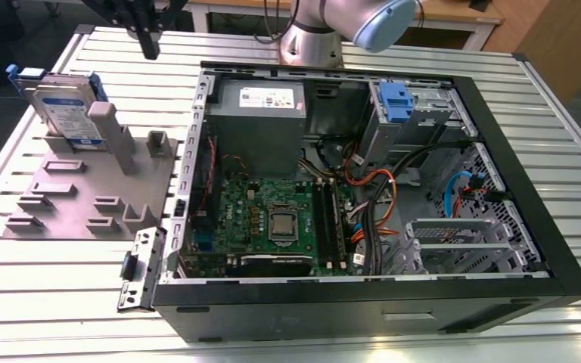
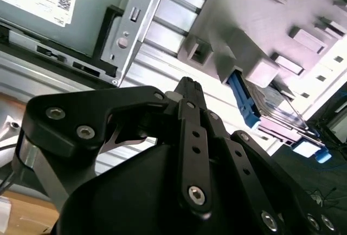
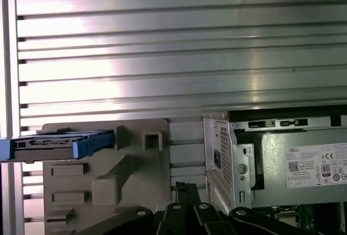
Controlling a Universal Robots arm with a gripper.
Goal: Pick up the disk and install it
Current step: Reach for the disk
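The disk point(image 1: 66, 106) stands on edge in the grey holder plate point(image 1: 79, 189) at the exterior view's left, its white-and-blue label facing out and blue rails along its sides. In both wrist views it shows edge-on with a blue rail, the disk point(image 2: 274, 110) point(image 3: 49, 144) resting against the holder's posts. My black gripper point(image 1: 149, 50) hangs in the air above the table's far part, to the right of and beyond the disk in the exterior view. The gripper point(image 2: 188, 86) point(image 3: 184, 187) is shut with its fingers pressed together and nothing between them.
An open computer case point(image 1: 371, 291) lies on the slatted aluminium table point(image 1: 48, 302), with a grey power-supply box point(image 1: 260, 113), a motherboard point(image 1: 270, 219) and a drive bay with a blue latch point(image 1: 396, 102). A loose metal bracket point(image 1: 139, 268) lies by the case's left wall.
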